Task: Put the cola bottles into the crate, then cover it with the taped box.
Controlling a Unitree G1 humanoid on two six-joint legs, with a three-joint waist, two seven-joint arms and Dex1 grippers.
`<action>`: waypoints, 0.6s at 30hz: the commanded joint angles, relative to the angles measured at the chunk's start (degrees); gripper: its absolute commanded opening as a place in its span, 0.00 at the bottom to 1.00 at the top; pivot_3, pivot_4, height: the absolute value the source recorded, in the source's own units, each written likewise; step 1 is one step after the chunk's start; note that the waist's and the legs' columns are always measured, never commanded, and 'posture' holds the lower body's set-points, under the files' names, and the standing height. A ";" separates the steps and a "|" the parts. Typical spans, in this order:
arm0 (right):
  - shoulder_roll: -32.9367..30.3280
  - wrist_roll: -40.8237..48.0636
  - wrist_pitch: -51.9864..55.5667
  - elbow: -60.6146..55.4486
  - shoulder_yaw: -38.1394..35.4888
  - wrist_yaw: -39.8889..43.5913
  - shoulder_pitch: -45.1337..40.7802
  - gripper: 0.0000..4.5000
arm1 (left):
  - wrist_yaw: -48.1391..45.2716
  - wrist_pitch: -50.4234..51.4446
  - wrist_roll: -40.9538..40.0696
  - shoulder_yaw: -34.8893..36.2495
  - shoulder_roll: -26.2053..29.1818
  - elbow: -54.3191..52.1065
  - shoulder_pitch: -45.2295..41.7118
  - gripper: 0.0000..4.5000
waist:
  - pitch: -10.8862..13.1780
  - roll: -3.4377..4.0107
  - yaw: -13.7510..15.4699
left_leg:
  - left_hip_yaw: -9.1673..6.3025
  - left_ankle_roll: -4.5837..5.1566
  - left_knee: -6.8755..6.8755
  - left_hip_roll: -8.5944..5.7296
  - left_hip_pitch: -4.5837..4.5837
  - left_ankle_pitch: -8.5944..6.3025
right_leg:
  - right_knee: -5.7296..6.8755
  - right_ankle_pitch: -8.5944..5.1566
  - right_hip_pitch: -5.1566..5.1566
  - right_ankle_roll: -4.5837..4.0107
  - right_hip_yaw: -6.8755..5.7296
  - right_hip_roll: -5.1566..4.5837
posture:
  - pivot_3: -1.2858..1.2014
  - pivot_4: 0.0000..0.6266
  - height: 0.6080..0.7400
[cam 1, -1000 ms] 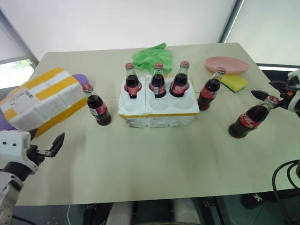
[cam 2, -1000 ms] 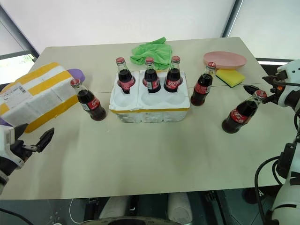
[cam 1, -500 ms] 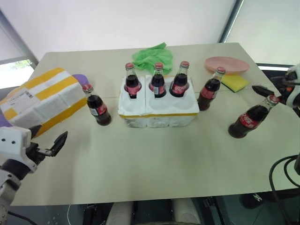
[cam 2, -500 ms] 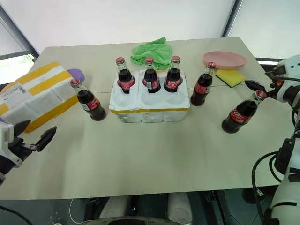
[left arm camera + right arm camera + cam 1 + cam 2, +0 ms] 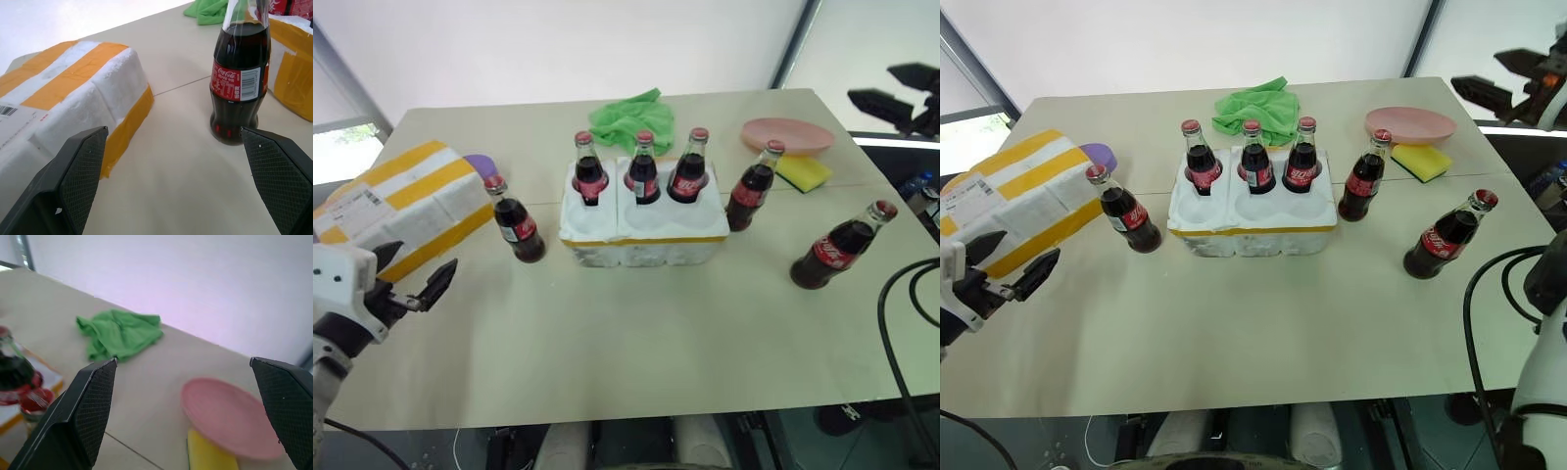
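1. Right gripper [image 5: 1500, 78]: jaws apart, empty, raised above the table's far right corner, well clear of every bottle.
2. Left gripper [image 5: 423, 286]: jaws apart, empty, low at the table's [image 5: 636, 343] left edge, just in front of the taped box [image 5: 396, 201].
3. Crate [image 5: 641, 230]: mid-table. Three cola bottles [image 5: 643, 168] stand in its far row of holes; the near row is empty.
4. Loose bottles: one [image 5: 514, 220] between the taped box and the crate, one [image 5: 753, 186] just beside the crate's right end, one [image 5: 842, 245] standing near the right edge.
5. Handling, as a judgement: glass is rigid, smooth and breakable, and a full bottle is weighty. Grip the body around the label, not the narrow neck, and lower it straight into a hole.
6. Foam box: likely light but bulky; it may dent, so hold it at opposite sides.
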 commanded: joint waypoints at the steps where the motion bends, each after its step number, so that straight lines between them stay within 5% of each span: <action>1: -0.09 1.77 5.22 -3.94 0.27 5.91 -5.44 0.99 | -0.98 -1.24 0.69 -0.53 1.09 0.87 -1.68 1.00 | 0.01 0.01 -0.01 | 0.00 0.00 0.00 0.00 -0.02 0.00 | 0.01 0.00 -0.03 0.00 0.00 0.00 | 0.52 0.24 1.00; 6: -1.14 6.98 16.11 -18.87 4.82 21.01 -1.01 0.99 | -2.81 -1.98 1.64 -2.65 2.60 3.81 -4.90 1.00 | 0.01 0.00 0.02 | -0.01 0.00 -0.03 0.01 -0.03 0.00 | 0.01 0.01 -0.06 0.02 -0.01 0.02 | 0.52 0.24 1.00; 12: -8.84 28.63 34.83 -54.05 5.22 22.15 20.77 0.99 | -6.02 -2.92 2.61 -5.66 5.94 9.64 -11.30 1.00 | 0.00 -0.01 0.71 | -0.11 0.00 0.00 0.00 -0.14 0.00 | 0.04 0.10 -0.11 0.18 -0.03 0.03 | 0.52 0.24 1.00; 18: -10.01 33.13 41.17 -66.08 0.70 20.32 30.66 0.99 | -8.47 -1.83 2.26 -8.63 8.38 15.09 -19.16 1.00 | -0.01 -0.03 0.14 | -0.07 0.00 0.07 0.04 -0.08 0.00 | 0.09 0.11 -0.10 0.20 -0.04 0.06 | 0.52 0.24 1.00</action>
